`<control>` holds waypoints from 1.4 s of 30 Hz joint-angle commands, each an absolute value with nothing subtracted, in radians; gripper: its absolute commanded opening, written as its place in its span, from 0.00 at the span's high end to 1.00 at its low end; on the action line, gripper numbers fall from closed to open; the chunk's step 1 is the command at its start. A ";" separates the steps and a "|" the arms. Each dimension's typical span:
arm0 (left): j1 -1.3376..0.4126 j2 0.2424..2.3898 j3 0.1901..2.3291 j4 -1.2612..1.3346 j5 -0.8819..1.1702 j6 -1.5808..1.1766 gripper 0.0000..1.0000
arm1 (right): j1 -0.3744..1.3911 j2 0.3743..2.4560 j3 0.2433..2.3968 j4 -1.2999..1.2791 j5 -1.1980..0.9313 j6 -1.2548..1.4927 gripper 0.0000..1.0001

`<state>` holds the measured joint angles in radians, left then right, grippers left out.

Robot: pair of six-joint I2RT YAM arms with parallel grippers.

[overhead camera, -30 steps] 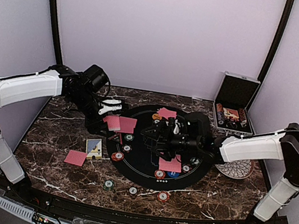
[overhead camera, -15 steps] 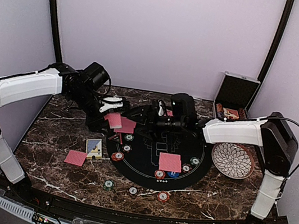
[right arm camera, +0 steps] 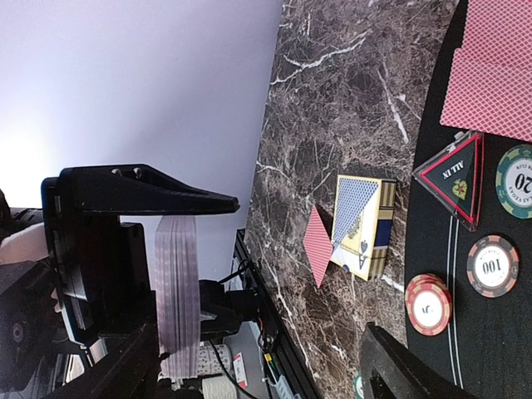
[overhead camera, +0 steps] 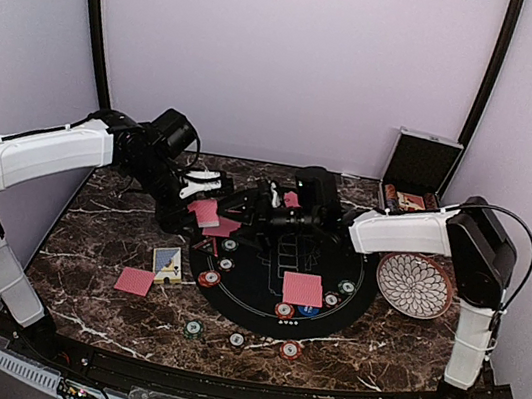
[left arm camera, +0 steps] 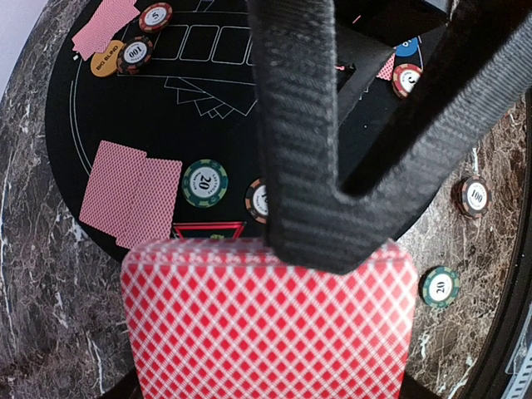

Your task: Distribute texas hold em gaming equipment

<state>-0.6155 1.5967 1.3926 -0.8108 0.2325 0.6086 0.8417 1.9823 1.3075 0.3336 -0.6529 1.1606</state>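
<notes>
Item: deck (left arm camera: 270,324), red-backed, a full stack. It is clamped in my left gripper (overhead camera: 201,199), jaws wide across it on two opposite edges, above the 9 o'clock rim of the mat (overhead camera: 281,263) in the top view. Holder: left arm, contact firm, one free edge sticking out past the fingers (left arm camera: 303,166). Second hand: my right gripper (overhead camera: 242,208), jaws wide and empty, just beside the deck and apart from it. From the right gripper the deck lies at 9 o'clock in the top view. In the right wrist view it shows edge-on, a thin strip running 12 to 6 between the left fingers, so the faces look toward 3 and 9 there. The long axis I cannot fix from above, but I judge it runs along the left fingers. The left hand is nearer, being on the deck. The right must close the last gap and, as I judge it, meet the free edge so the jaws straddle the card thickness. Already out: a card pair (overhead camera: 303,289) on the mat toward 5 o'clock, and chips (overhead camera: 238,340) on the mat and on the table at 6 o'clock. Also present: box (overhead camera: 167,263), plate (overhead camera: 417,284), case (overhead camera: 415,183).
</notes>
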 commanded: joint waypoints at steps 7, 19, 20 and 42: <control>-0.621 1.583 1.410 -0.822 0.254 0.603 1.00 | 0.849 1.966 1.303 0.382 -0.654 1.173 0.18; -0.620 1.570 1.395 -0.821 0.256 0.602 1.00 | 0.848 1.945 1.254 0.500 -0.660 1.233 0.19; -0.621 1.568 1.394 -0.821 0.255 0.601 1.00 | 0.848 1.940 1.246 0.506 -0.657 1.236 0.19; -0.622 1.575 1.404 -0.821 0.262 0.600 1.00 | 0.887 2.069 1.419 0.493 -0.771 1.231 0.22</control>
<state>-0.6163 1.5948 1.3922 -0.8101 0.2459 0.6079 0.8677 2.0342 1.3621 0.4667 -0.7269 1.2327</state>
